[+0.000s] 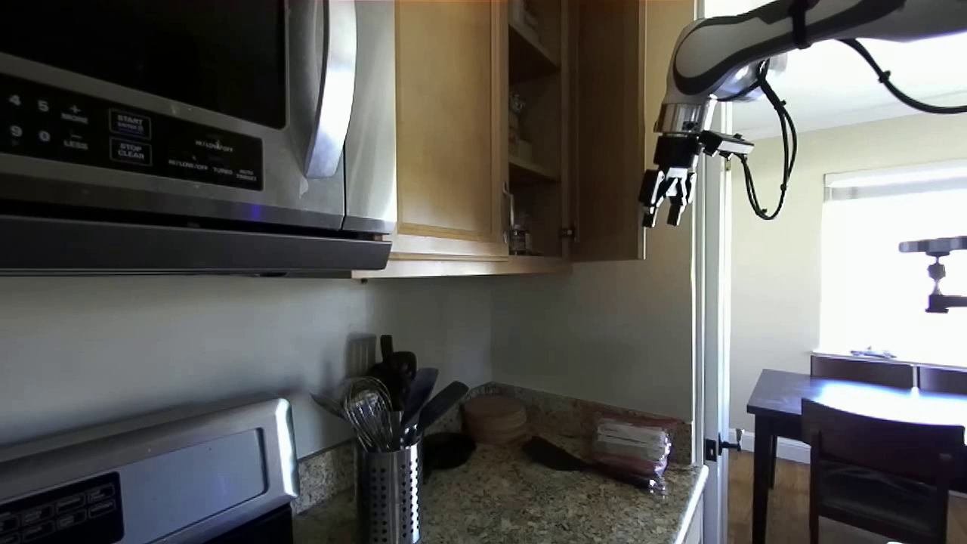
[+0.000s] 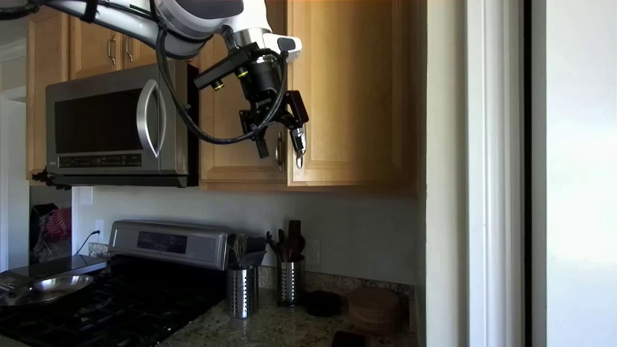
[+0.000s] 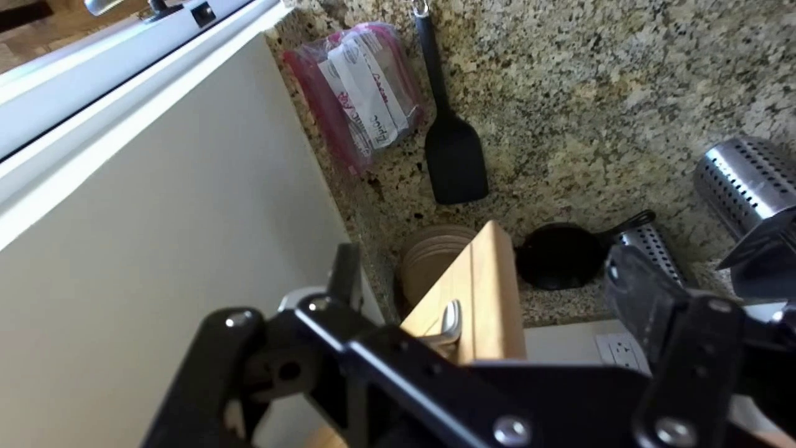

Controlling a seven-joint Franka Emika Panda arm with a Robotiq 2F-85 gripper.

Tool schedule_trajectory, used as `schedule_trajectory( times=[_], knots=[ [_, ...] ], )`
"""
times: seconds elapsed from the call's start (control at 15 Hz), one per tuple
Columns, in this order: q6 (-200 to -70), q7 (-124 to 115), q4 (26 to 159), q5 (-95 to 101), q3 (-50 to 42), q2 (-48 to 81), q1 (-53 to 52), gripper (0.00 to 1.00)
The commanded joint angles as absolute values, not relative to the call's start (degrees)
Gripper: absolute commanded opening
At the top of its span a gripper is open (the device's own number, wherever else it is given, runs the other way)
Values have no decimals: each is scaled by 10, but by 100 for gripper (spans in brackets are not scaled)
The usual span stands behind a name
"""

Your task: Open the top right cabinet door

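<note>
The top right cabinet door is a light maple panel that stands swung open in an exterior view (image 1: 608, 136), with its inner face showing. Its outer face shows in an exterior view (image 2: 356, 91), with the lower end of its metal handle (image 2: 300, 161) near the left edge. My gripper (image 2: 282, 150) is open at the door's free edge, fingers pointing down. In the wrist view, the door's edge (image 3: 491, 292) and handle (image 3: 452, 318) show between the spread fingers (image 3: 485, 270). One finger is on the handle side, the other on the inner side. Contact cannot be told.
The cabinet shelves (image 1: 532, 166) hold several items. The matching door (image 1: 449, 121) and steel microwave (image 2: 111, 125) are beside it. A white wall (image 3: 205, 205) is close on the handle side. Below are utensil holders (image 2: 242, 291), a spatula (image 3: 457, 158) and a plastic bag (image 3: 367, 93).
</note>
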State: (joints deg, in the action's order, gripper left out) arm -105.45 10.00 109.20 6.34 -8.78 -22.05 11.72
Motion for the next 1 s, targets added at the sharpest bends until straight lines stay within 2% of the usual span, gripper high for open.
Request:
schedule_trajectory(
  times=[0.0,0.2,0.53,0.73,0.93],
  knots=[
    [-988,108,1075,66,-90,-224,97,100],
    [-914,100,1048,55,-83,-220,84,100],
    [-876,75,1005,10,-62,-219,53,100],
    [-891,65,990,-10,-44,-219,37,100],
    [-971,47,1005,37,-15,-220,37,100]
  ],
)
